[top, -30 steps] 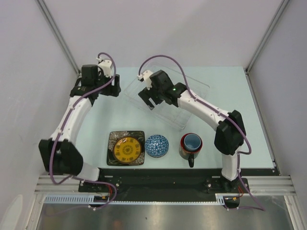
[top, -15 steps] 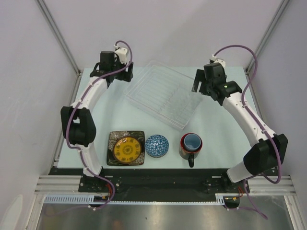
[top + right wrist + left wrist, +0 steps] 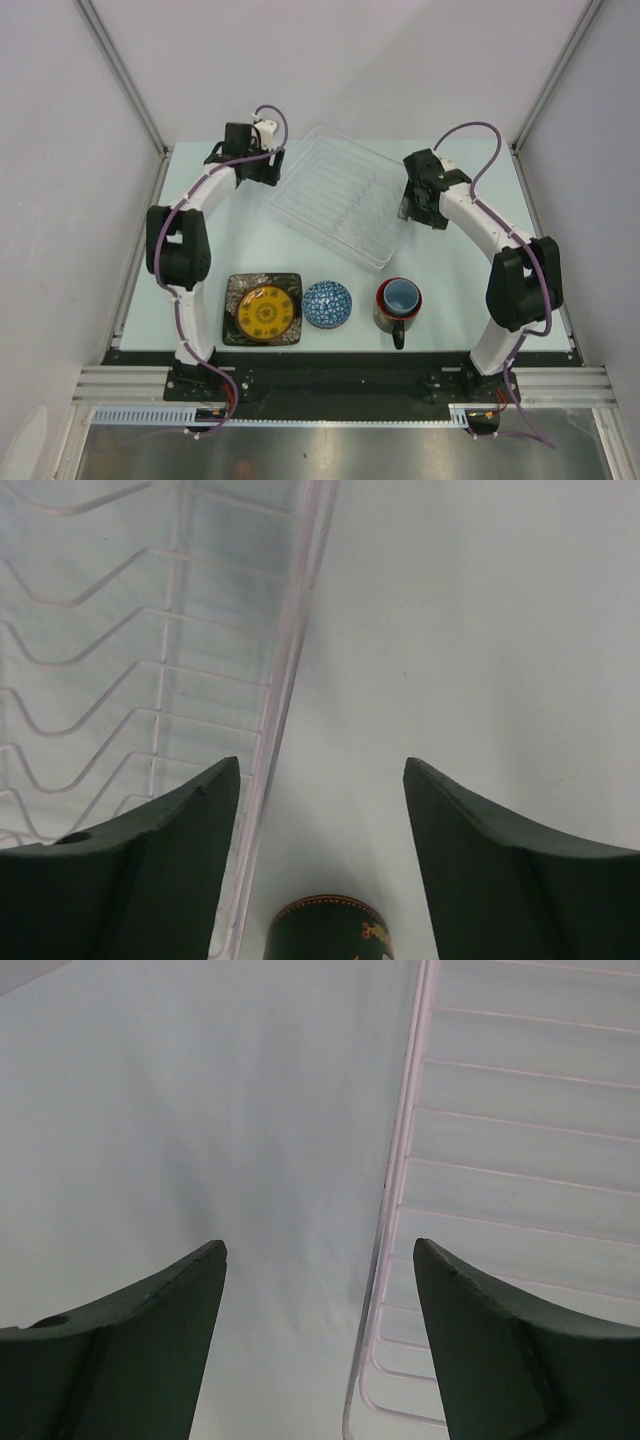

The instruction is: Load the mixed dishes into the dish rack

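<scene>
The clear dish rack lies tilted at the back of the table. My left gripper is open and empty at its left corner; the left wrist view shows the rack's rim between the open fingers. My right gripper is open and empty at the rack's right edge. The right wrist view shows the rack and the dark mug below the open gripper. The yellow plate lies on the black square plate. The blue-white bowl sits upside down. The light blue cup sits inside the dark mug.
The dishes stand in a row along the table's near edge. Grey walls with metal posts close in the left, back and right sides. The arm bases sit on a black rail at the front.
Both arms have swung. The left gripper moved right to the rack's left corner. The right gripper left the rack's middle, went far right, then came in to its right edge.
</scene>
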Controlling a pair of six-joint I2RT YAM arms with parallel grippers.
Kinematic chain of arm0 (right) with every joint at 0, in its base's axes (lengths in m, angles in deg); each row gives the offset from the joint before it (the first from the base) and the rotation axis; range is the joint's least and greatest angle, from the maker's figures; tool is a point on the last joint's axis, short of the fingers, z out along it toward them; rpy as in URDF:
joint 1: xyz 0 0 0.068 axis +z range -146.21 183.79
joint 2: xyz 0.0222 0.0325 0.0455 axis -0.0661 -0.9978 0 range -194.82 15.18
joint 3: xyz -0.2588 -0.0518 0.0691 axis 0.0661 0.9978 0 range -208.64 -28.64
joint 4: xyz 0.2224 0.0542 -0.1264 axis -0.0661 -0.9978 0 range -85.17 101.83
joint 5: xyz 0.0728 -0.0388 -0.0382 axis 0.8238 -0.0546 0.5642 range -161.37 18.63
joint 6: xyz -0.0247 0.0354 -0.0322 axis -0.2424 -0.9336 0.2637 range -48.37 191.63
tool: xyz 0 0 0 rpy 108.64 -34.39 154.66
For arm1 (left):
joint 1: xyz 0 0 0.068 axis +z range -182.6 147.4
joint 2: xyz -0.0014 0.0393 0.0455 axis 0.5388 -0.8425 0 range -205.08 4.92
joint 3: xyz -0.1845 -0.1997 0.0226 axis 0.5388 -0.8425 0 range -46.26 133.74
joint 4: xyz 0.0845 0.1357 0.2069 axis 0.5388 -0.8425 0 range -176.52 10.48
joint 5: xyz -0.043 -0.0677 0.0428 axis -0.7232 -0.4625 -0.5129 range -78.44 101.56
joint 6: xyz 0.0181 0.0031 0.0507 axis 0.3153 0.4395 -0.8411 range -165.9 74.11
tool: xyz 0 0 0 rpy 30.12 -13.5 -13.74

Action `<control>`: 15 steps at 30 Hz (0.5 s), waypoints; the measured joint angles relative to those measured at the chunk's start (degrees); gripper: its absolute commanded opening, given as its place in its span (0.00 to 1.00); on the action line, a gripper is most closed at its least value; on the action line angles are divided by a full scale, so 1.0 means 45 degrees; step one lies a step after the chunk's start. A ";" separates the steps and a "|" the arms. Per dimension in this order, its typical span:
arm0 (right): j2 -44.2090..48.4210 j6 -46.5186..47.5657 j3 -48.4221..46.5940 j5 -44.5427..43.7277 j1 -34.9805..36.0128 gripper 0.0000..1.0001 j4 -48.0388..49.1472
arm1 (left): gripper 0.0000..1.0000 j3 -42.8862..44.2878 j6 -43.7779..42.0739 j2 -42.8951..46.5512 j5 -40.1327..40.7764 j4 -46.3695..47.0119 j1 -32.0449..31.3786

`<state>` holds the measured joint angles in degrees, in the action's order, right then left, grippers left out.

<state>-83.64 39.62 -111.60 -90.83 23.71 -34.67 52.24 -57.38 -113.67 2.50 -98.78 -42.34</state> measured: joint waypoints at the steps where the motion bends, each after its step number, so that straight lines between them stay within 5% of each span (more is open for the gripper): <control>1: -0.0126 -0.0083 0.0000 0.0000 -0.0112 0.63 0.0024 | 0.80 -0.0136 -0.0049 0.0000 0.0039 0.0058 0.0000; 10: -0.1287 -0.0427 -0.0291 0.1098 -0.1598 0.36 0.0981 | 0.80 -0.3687 -0.0180 0.1574 0.0364 0.1010 -0.0044; 15: -0.2798 -0.0248 -0.2040 0.1360 -0.1953 0.36 0.0913 | 0.80 -0.5659 -0.0131 0.3279 0.0408 0.1209 -0.0083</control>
<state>-96.23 38.51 -120.78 -84.71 14.92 -30.56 26.78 -57.97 -98.91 4.33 -93.34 -42.71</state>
